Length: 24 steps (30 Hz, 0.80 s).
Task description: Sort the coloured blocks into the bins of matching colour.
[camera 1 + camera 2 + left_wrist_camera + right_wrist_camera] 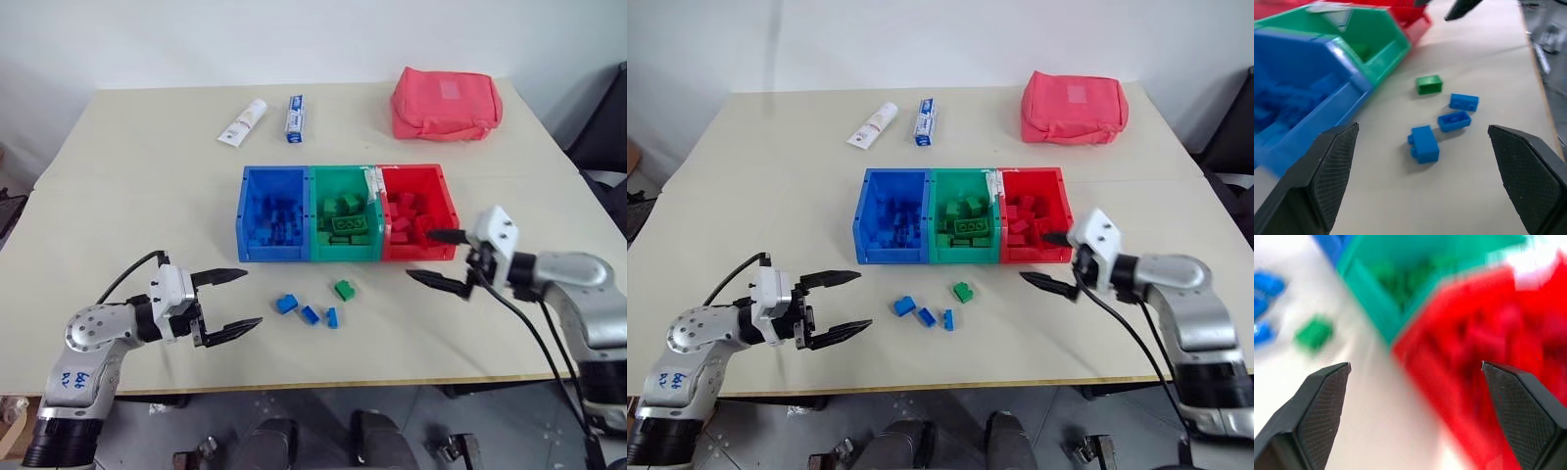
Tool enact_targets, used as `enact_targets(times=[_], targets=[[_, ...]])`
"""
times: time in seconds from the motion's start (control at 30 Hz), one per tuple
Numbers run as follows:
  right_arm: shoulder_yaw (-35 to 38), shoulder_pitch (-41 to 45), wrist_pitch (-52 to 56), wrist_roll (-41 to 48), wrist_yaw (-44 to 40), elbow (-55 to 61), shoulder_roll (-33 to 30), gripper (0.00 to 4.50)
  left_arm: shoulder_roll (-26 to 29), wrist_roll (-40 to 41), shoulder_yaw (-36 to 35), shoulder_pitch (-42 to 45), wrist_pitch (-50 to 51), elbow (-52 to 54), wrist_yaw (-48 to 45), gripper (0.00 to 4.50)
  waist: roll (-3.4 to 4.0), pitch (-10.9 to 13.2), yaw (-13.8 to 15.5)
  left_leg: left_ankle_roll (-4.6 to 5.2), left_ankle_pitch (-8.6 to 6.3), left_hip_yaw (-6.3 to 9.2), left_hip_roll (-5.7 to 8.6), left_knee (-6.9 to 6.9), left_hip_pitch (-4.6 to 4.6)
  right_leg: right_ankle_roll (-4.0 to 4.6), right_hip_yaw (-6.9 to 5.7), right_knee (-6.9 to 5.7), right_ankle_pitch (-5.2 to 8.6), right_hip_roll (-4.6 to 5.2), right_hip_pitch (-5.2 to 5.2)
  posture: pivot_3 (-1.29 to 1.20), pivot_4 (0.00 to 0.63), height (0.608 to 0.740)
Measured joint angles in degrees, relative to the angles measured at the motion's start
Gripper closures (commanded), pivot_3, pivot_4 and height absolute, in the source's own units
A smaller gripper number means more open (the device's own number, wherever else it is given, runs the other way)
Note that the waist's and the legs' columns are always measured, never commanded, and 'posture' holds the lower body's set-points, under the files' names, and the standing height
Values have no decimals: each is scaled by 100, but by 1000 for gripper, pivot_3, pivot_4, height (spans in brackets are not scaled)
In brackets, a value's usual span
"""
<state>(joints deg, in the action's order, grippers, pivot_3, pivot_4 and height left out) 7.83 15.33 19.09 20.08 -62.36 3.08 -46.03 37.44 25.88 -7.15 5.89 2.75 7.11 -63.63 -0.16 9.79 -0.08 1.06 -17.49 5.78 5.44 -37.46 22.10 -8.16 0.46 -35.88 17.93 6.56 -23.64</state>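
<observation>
With both hands spread and empty, left hand (227, 302) and right hand (439, 258), you'll likely find the blocks (312, 311) at lower centre, below the bins (310, 257) on the tabletop (147, 166), light, hard and slippery; pinch their flat sides.

1. Right wrist view is motion-blurred: the red bin (1484, 352) ahead of the right gripper (1415, 396) shows red lumps inside, block shapes unreadable.
2. Green block (1313, 333) and blue blocks (1266, 289) beside that gripper's finger are smears; blue ones cut by the edge.
3. Left wrist view: blue bin (1300, 93) cut off, contents blurred.
4. Left gripper (1420, 181) fingers cut off at their bases.
</observation>
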Motion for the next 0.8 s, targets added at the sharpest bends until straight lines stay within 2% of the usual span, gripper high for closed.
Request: enact_targets(times=[0.1, 0.2, 0.4, 0.57, 0.67, 0.8], targets=[[89, -388, -182, 16, -107, 94, -55, 35, -15, -11, 177, 169, -59, -130, -172, 0, 1, 0, -39, -4, -1, -7, -7, 1, -6, 1, 5, -1, 0, -4, -2, 0, 150, 740], [23, -429, -220, 17, -67, 238, -35, 35, -29, -33, 302, 223, -140, -173, -307, 0, 2, -1, -28, -4, -1, -7, -7, -1, -6, 1, 5, -1, 1, -3, -3, 0, 150, 740], [-883, 115, 584, 82, 445, 999, 683, 35, -30, -34, 365, 250, -213, -327, -390, 0, 2, 0, 2, -5, -3, -1, -6, -8, -3, 2, 3, -1, 1, -2, -3, 0, 150, 740], [-1622, 504, 986, -176, 964, 1012, 1296, 35, -27, -33, 323, 88, -213, -231, -310, 0, 2, 0, 15, -4, -5, 5, -3, -12, 1, 2, 0, -3, 1, -1, -4, 0, 150, 740], [-1911, 602, 1057, -362, 1159, 962, 1480, 35, -24, -31, 267, -145, -196, -1, -201, 0, 2, 0, 7, -4, -5, 5, -4, -11, 1, 2, -1, -4, 1, -1, -5, 0, 150, 740], [-1851, 609, 978, -353, 1067, 965, 1359, 35, -18, -30, 111, -335, -173, 135, -88, 0, 2, 0, 21, -4, -5, 5, -2, -14, 1, 2, -1, -2, 1, -2, -3, 0, 150, 740]])
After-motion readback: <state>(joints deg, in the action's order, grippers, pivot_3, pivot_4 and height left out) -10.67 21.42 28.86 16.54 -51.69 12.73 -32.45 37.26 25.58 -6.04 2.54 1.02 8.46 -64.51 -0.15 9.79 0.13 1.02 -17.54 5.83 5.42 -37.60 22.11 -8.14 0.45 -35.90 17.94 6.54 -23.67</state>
